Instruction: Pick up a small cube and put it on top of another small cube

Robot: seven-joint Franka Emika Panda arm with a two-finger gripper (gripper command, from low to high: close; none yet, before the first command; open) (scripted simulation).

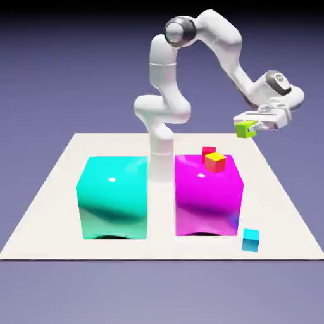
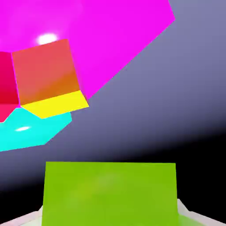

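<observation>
The fingers (image 1: 248, 128) are clamped on the lime cube (image 1: 244, 130), which hangs in the air above and to the exterior view's right of the big magenta block (image 1: 207, 196), clear of the bench (image 1: 57, 190). To do the carry well, I would keep the grip firm and the lime cube level, bringing it squarely over the orange cube with the yellow top (image 1: 216, 162) on the magenta block. Beyond that lie a small red cube (image 1: 208, 151) just behind the orange one and the big cyan block (image 1: 112, 197) beside the magenta block, both to be avoided.

Lime cube (image 2: 110, 194) cut off by hand view's bottom edge, hiding jaws; red cube (image 1: 208, 150) partly behind orange cube (image 1: 216, 162)
</observation>
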